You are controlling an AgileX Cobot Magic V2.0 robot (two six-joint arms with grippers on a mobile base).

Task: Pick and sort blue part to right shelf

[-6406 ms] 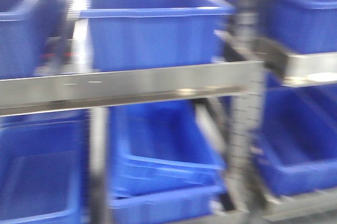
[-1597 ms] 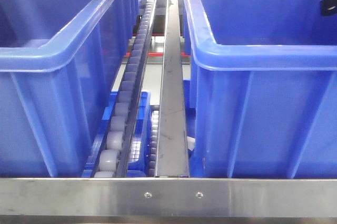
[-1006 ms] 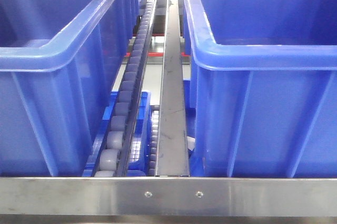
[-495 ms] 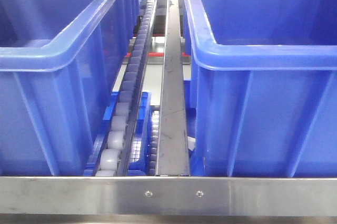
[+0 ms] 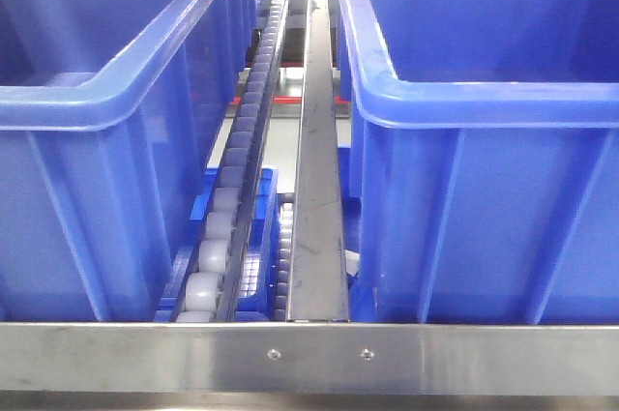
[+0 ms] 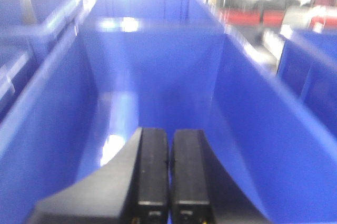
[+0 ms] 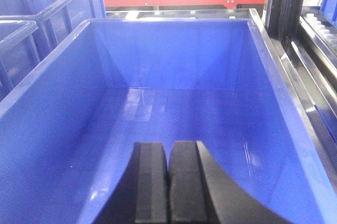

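Note:
No blue part shows in any view. My left gripper (image 6: 169,132) is shut, black fingers pressed together with nothing between them, hanging over the inside of a deep blue bin (image 6: 58,108) whose floor is bare. My right gripper (image 7: 168,145) is shut too, empty, over another blue bin (image 7: 52,129) with a bare floor. In the front view neither gripper appears; two blue bins stand side by side, the left bin (image 5: 106,102) and the right bin (image 5: 464,111), on a metal shelf.
Between the two bins run a roller track (image 5: 232,189) and a steel rail (image 5: 317,179). A steel bar (image 5: 309,358) crosses the front of the shelf. More blue bins (image 7: 47,2) stand to the left.
The front camera view swung from a blurred look at the shelving to this close view of two bins. A black gripper tip at each upper corner 1.6 s ago has left the view.

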